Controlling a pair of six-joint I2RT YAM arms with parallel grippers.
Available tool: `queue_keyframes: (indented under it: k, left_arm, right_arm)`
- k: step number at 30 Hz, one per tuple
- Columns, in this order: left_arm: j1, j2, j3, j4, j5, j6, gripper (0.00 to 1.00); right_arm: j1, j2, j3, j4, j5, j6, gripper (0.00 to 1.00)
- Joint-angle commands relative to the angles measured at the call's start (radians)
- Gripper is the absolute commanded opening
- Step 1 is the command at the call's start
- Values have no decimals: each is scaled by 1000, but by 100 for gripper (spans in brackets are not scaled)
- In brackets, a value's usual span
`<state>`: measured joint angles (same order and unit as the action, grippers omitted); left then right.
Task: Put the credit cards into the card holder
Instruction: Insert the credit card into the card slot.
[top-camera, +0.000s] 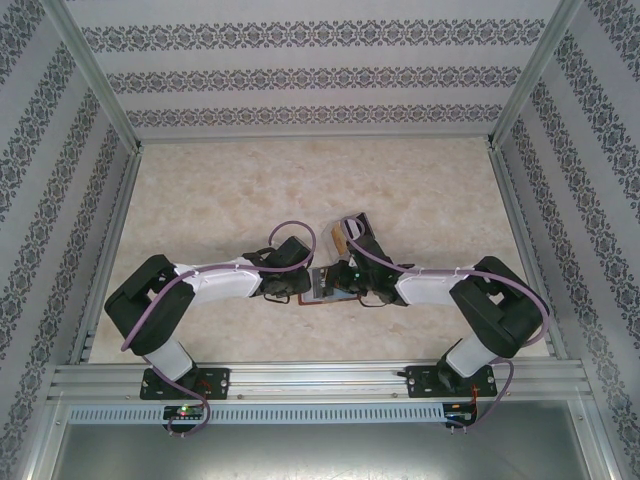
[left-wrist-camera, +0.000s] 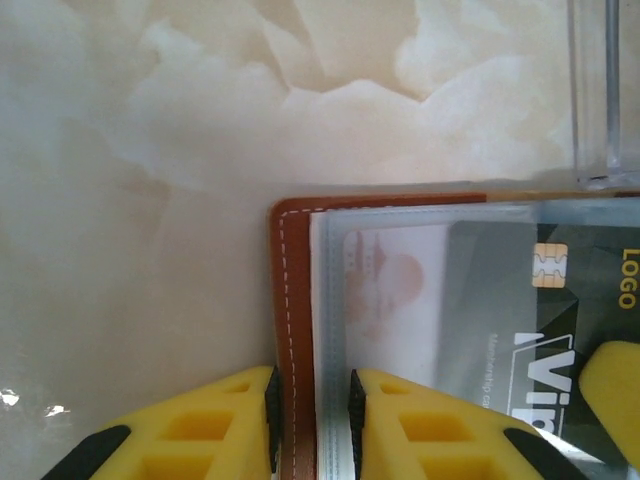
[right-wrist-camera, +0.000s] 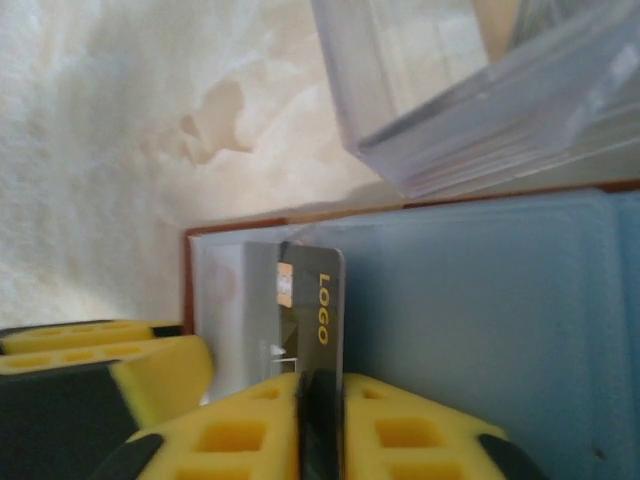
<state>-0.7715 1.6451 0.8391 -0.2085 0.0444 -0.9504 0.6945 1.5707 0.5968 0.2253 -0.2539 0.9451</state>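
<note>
left fingers (left-wrist-camera: 245, 415) clamp the holder (left-wrist-camera: 292, 300) by its leather edge, right fingers (right-wrist-camera: 260, 420) pinch the black card (right-wrist-camera: 300, 320). looks like insertion; next, slide it level into the sleeve.

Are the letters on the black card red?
No, the word LOGO printed on the black card is yellow in the left wrist view.
</note>
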Motion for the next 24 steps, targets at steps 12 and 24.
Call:
queue_keyframes:
  k: [12, 24]
  left_arm:
    - [-18, 35, 26, -2, 15, 5, 26]
    - [-17, 29, 29, -2, 7, 16, 28]
  right_arm:
    - [14, -6, 103, -235, 25, -123, 15]
    - [20, -69, 154, -357, 112, -155, 19]
